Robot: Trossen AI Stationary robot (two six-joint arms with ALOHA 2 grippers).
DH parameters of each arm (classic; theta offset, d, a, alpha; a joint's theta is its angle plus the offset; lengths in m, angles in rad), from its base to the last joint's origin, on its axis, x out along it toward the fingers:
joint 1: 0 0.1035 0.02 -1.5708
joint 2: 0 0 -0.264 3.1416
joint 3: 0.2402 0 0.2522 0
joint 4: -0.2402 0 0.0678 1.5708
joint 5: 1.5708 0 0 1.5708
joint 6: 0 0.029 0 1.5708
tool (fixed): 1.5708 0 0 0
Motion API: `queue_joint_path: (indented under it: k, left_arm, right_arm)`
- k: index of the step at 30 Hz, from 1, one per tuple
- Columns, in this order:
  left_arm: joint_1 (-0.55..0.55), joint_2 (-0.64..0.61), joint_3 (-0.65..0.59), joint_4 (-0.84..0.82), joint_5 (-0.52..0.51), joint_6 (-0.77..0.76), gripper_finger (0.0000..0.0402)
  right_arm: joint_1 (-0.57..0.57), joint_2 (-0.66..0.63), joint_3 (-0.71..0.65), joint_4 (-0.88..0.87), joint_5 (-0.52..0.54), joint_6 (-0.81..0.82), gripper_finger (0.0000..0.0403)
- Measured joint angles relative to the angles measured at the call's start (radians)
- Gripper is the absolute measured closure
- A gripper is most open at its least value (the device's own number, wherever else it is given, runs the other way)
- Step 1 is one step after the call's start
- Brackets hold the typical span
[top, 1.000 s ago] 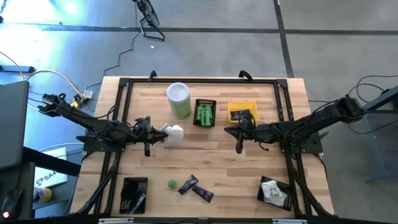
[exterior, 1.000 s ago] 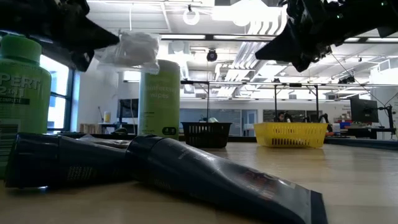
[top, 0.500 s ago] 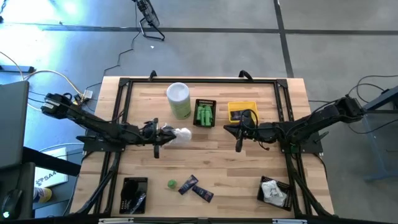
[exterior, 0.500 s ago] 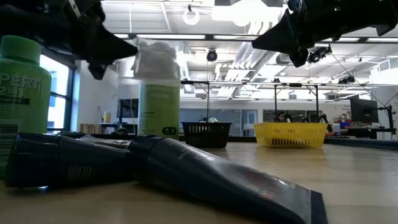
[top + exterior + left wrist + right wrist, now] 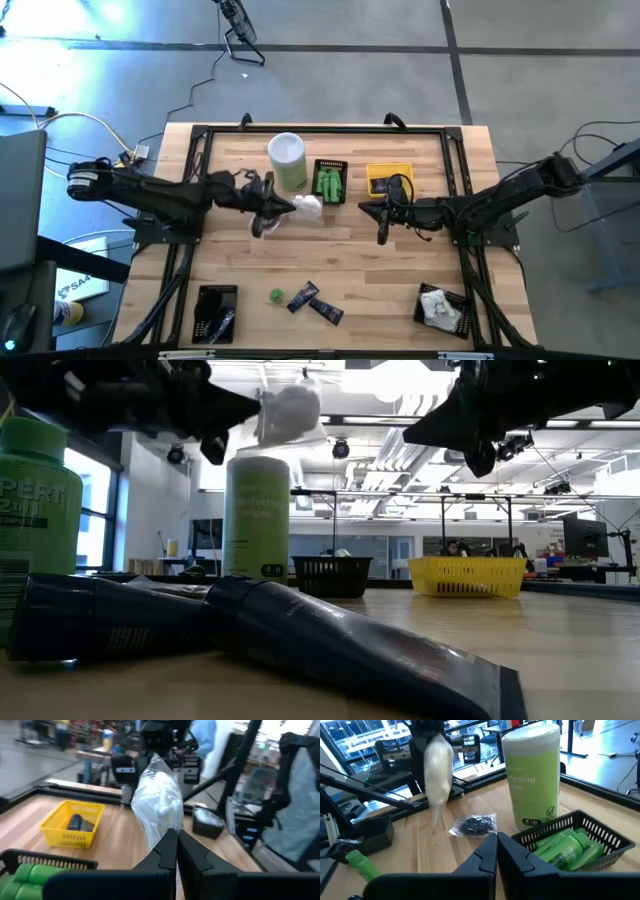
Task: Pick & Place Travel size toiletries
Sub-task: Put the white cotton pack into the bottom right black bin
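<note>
Packet, white, hangs pinched in left end effector above counter centre; right end effector, at three o'clock, closed empty.

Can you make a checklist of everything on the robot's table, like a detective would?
Surface: wooden table, black frame around it.
Job's things: white soft packet held in the air; navy tubes lying loose and a green bottle standing at the near edge; green bottles in the black basket; dark item in the yellow basket.
Clutter: tall white-and-green canister.
Grippers: left gripper shut on the packet; right gripper shut, empty, over mid-table.
Cables: wires on the floor by the left arm's base.
Surroundings: grey floor, large room behind.
</note>
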Motion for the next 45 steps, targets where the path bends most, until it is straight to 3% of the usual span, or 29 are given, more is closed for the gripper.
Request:
queue_joint_path:
  k: [4, 13, 27, 31, 37, 45]
  left_arm:
    - [0.063, 0.001, 0.027, -0.076, 0.11, 0.018, 0.0401]
    - [0.077, 0.0, 0.028, -0.175, 0.119, 0.116, 0.0401]
    - [0.077, 0.0, 0.06, -0.114, 0.133, 0.199, 0.0401]
    - [0.077, 0.003, 0.076, -0.132, 0.136, 0.208, 0.0401]
    - [0.077, 0.003, 0.086, -0.14, 0.136, 0.224, 0.0401]
    - [0.077, 0.003, 0.086, -0.141, 0.128, 0.225, 0.0401]
  right_arm:
    - [0.0, 0.036, 0.0, 0.051, 0.0, 0.019, 0.0399]
    - [0.0, 0.1, 0.0, 0.177, -0.001, 0.019, 0.0399]
    - [-0.014, 0.1, 0.0, 0.25, -0.011, 0.036, 0.0394]
    - [-0.018, 0.125, 0.001, 0.289, -0.043, 0.035, 0.0357]
    - [-0.013, 0.219, 0.02, 0.335, -0.079, 0.0, 0.0263]
    - [-0.009, 0.385, 0.172, 0.349, -0.097, -0.133, 0.0175]
